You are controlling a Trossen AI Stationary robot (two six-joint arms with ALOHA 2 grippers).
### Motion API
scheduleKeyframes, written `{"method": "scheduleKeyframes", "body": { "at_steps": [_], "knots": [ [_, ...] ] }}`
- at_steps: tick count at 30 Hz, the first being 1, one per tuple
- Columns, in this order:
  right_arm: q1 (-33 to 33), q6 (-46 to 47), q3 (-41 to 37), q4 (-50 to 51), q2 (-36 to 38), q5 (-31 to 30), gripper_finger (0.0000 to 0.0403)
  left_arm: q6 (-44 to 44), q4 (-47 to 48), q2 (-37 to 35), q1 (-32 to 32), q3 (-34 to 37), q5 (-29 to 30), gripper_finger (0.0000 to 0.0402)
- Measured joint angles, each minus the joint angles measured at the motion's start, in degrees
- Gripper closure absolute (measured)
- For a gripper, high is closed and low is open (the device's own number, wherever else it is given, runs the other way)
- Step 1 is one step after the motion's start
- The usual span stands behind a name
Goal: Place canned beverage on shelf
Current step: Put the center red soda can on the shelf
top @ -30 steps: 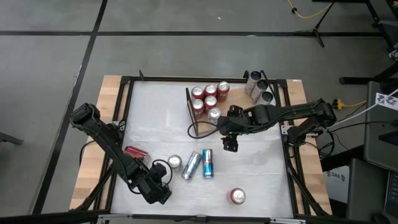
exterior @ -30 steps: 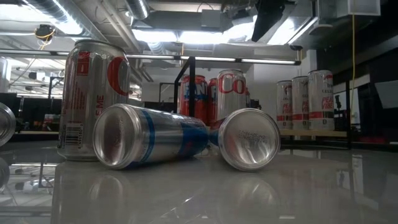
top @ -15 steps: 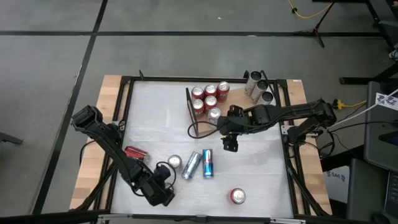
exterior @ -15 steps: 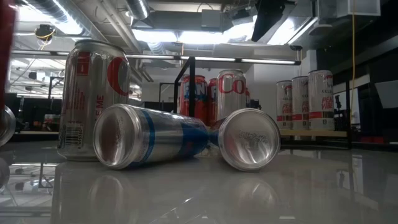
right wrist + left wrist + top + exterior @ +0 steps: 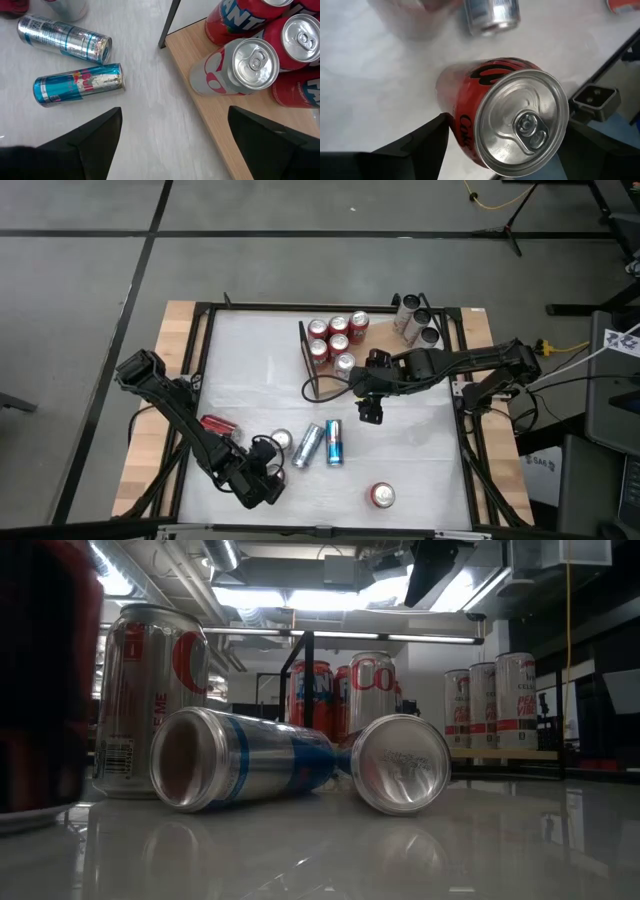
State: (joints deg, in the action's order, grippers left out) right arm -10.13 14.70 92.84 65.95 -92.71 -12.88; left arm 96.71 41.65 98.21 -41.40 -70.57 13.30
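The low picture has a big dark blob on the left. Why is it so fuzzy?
Low view: a red can sits too close, so it is dark and blurred; the lying cans look sharp. Left wrist view: a red can fills the picture, slightly smeared.

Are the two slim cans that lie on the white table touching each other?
Touching, or nearly so, at one end. The right wrist view shows bare table between the silver slim can and the blue slim can narrowing to almost nothing at their right ends.

Red can [image 5: 495,115], wood-grain shelf [image 5: 240,120]
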Motion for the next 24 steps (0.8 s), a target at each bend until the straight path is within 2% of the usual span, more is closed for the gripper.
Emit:
{"method": "scheduleKeyframes", "body": {
  "at_steps": [5, 11, 16, 24],
  "knots": [
    [0.0, 0.0, 0.0, 0.0, 0.0, 0.0, 0.0049, -1.7, 1.7, 0.0, 1.1, 0.0, 1.0, 0.0101],
    [0.0, 0.0, 0.0, 0.0, 0.0, 0.0, 0.0049, -9.1, 2.7, 0.0, 2.0, 0.0, 1.7, 0.0100],
    [0.0, -0.2, 0.0, 0.0, 0.0, 0.0, 0.0049, -21.4, 2.6, 0.0, 2.3, 0.0, 4.6, 0.0099],
    [0.0, -0.2, 0.0, 0.1, 0.0, 0.0, 0.0049, -38.7, 2.3, 0.1, 2.3, 0.2, 4.6, 0.0099]
  ]
}}
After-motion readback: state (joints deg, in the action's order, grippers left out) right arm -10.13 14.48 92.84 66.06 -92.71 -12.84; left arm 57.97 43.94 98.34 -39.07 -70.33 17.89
